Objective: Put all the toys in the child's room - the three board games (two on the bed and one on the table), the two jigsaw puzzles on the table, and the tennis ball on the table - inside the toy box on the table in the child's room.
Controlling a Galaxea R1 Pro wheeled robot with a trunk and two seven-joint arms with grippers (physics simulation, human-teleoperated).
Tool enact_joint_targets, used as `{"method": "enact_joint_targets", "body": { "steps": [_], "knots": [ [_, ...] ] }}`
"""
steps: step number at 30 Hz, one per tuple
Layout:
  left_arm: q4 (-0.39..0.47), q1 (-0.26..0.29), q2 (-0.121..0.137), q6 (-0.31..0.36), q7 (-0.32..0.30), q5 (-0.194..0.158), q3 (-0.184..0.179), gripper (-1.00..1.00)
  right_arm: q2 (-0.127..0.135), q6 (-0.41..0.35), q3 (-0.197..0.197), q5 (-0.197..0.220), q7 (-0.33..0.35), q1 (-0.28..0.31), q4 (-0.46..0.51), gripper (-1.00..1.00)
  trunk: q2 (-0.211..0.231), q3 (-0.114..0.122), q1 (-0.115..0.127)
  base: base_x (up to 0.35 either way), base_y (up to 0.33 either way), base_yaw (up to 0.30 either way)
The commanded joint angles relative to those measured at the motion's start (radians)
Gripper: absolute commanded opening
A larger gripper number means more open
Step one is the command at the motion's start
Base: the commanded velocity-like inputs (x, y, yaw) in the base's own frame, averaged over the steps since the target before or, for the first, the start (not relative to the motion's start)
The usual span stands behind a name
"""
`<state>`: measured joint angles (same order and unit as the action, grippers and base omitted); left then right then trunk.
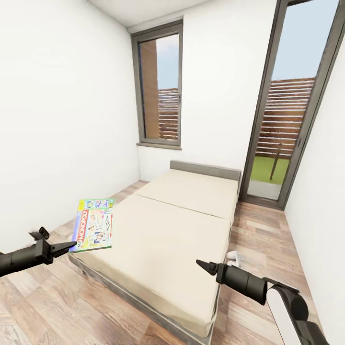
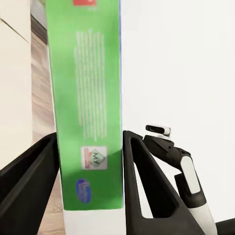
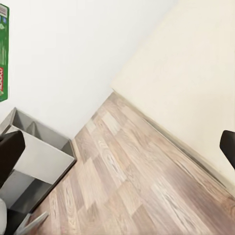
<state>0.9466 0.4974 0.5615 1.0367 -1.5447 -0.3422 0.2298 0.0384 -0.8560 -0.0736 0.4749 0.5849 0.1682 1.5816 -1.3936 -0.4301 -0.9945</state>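
A colourful Monopoly board game [image 1: 93, 225] hangs flat over the near left corner of the bed [image 1: 167, 225]. My left gripper [image 1: 72, 246] is shut on its near edge. In the left wrist view the box's green side [image 2: 88, 88] sits clamped between the two black fingers [image 2: 29, 171] of the left gripper [image 2: 90, 139]. My right gripper [image 1: 203, 265] hovers open over the bed's near right part, holding nothing. The right wrist view has the right gripper [image 3: 117, 147] with its fingers far apart, and the green box edge [image 3: 4, 58] off to one side.
The beige mattress on a grey frame takes up the middle of the narrow room. A white wall runs close on the left. A window [image 1: 160, 86] and a glass door [image 1: 287, 105] are at the back. Wood floor [image 1: 268, 230] lies right of the bed, with a small white object [image 1: 233, 258] on it.
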Motion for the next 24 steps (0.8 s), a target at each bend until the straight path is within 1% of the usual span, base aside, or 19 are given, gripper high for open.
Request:
{"method": "enact_joint_targets", "body": {
  "steps": [1,13,17,24],
  "knots": [
    [0.000,0.001,0.000,0.011,-0.003,-0.001,0.000,-1.00,0.000,-0.006,-0.002,0.001,0.003,0.001,0.001,1.00,0.007,0.002,0.004,0.000,0.000,0.291],
    [-0.001,0.001,0.000,0.011,-0.004,-0.008,0.000,-1.00,-0.001,-0.006,0.001,0.000,0.002,0.001,0.000,1.00,0.091,0.040,0.050,0.000,0.000,0.291],
    [-0.001,0.001,0.000,0.011,-0.026,-0.006,-0.001,-1.00,-0.002,-0.006,0.001,0.000,0.002,0.001,0.000,1.00,0.119,0.052,0.065,0.000,0.000,0.291],
    [-0.001,0.001,0.000,0.011,-0.026,0.000,-0.002,-1.00,-0.002,-0.006,0.003,-0.001,0.001,0.001,0.000,1.00,0.168,0.074,0.092,0.000,0.000,0.291]
  ]
}}
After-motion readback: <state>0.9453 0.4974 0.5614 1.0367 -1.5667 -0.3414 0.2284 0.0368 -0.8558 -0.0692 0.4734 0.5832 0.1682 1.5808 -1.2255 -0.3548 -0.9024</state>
